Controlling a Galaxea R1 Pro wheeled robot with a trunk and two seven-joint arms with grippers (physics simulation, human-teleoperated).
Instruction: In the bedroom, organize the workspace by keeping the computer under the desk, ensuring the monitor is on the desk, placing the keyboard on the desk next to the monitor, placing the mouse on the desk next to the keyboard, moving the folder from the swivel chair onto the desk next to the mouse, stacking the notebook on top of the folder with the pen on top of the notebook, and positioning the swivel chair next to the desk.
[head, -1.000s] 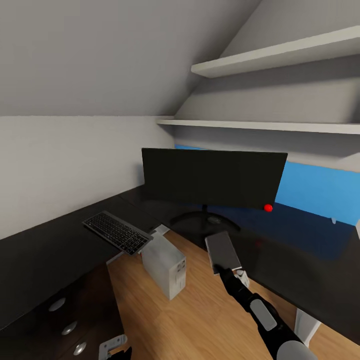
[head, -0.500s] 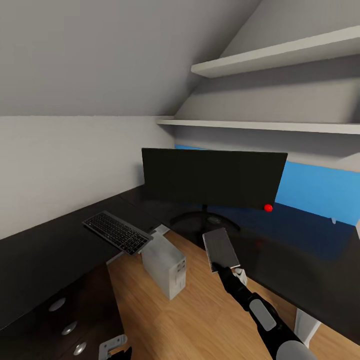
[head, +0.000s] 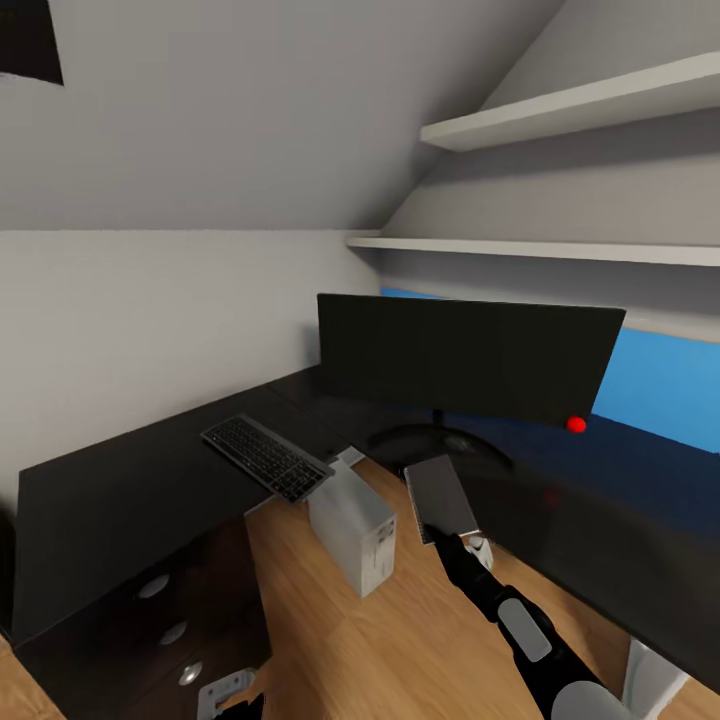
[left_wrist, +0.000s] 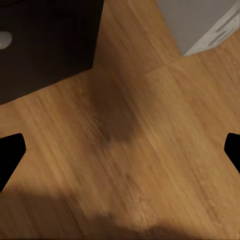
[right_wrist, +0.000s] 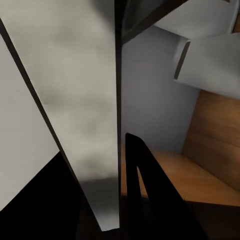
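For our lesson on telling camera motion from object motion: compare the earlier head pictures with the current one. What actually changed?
The whole view shifted: monitor, keyboard and computer all slid rightward together, and more of the desk shows at left, so the camera turned; these things did not move. The right gripper keeps its hold on the notebook, held above the floor by the desk edge. Nothing was let go.
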